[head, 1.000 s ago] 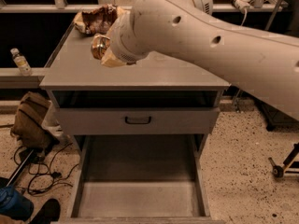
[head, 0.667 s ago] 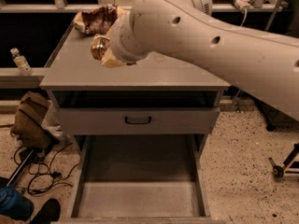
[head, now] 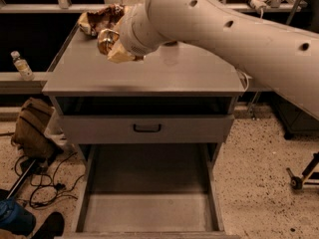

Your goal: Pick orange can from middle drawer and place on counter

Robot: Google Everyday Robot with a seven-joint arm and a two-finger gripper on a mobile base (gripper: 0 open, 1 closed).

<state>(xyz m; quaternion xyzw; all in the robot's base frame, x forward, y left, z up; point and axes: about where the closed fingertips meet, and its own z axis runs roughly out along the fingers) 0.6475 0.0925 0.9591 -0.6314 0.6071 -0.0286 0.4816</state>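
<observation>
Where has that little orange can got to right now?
In the camera view, the orange can is at the tip of the gripper, at the far left end of the counter, right next to the crumpled brown snack bag.

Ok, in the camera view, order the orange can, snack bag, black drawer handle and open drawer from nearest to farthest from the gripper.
The gripper is over the counter's back left.
1. orange can: right at its tip.
2. snack bag: just behind, in the back-left corner.
3. black drawer handle: below, on the cabinet front.
4. middle drawer: open, lowest, nearest the camera.
</observation>
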